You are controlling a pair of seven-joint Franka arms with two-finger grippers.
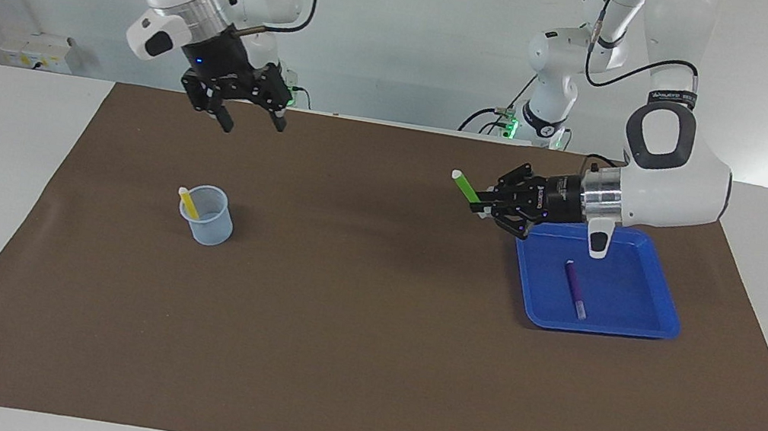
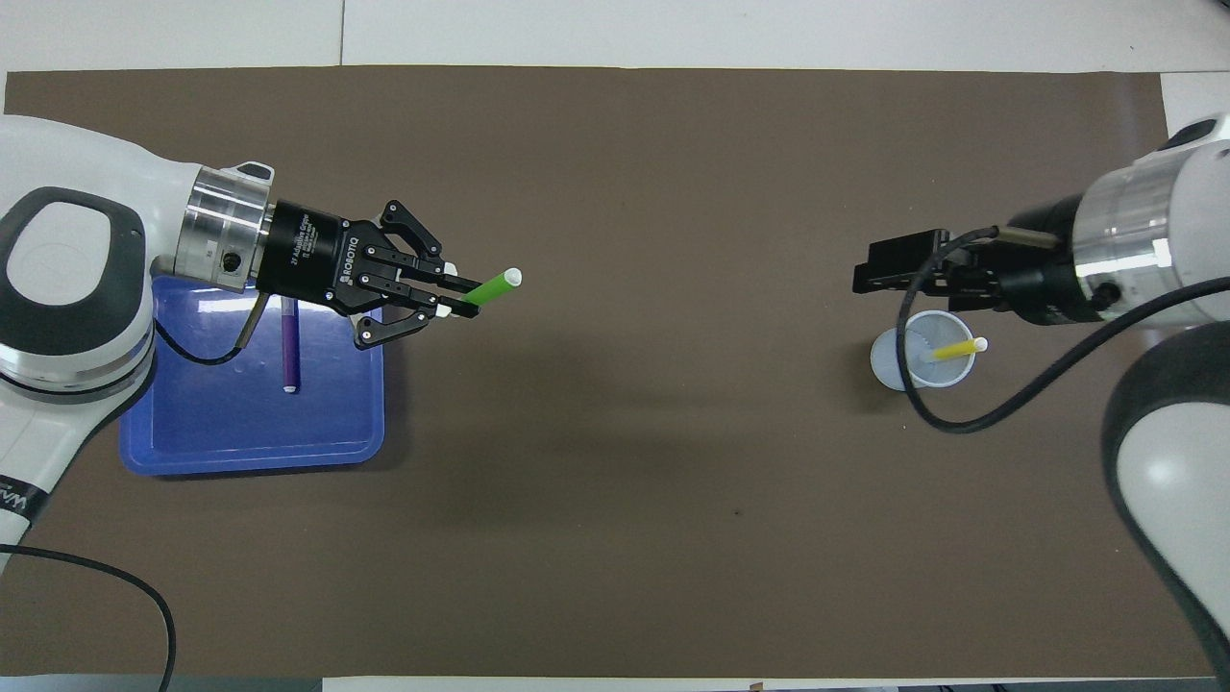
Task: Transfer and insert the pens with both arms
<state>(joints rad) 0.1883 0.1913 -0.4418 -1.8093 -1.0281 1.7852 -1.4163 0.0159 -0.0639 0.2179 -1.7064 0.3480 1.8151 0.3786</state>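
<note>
**Green pen held aloft; yellow pen in cup; purple pen in tray**

- Green pen: clamped by its lower end in the left end effector, whitish tip pointing up and toward the counter's middle, over the brown mat just beside the tray. Judged light, stiff and smooth; a slim barrel that could pivot or slip between the pads. A second hold is best taken on the free upper half, clear of the left fingers.
- Yellow pen: leaning in the translucent cup, toward the right arm's end.
- Purple pen: lying flat in the blue tray, toward the left arm's end.
- Right end effector: fingers apart, empty, raised over the mat beside the cup; the arm is moving.

View notes: the facing view shows the right fingers spread and their height above the cup. The overhead view shows them edge-on only, but gives the green pen's heading and grip point plainly.
</note>
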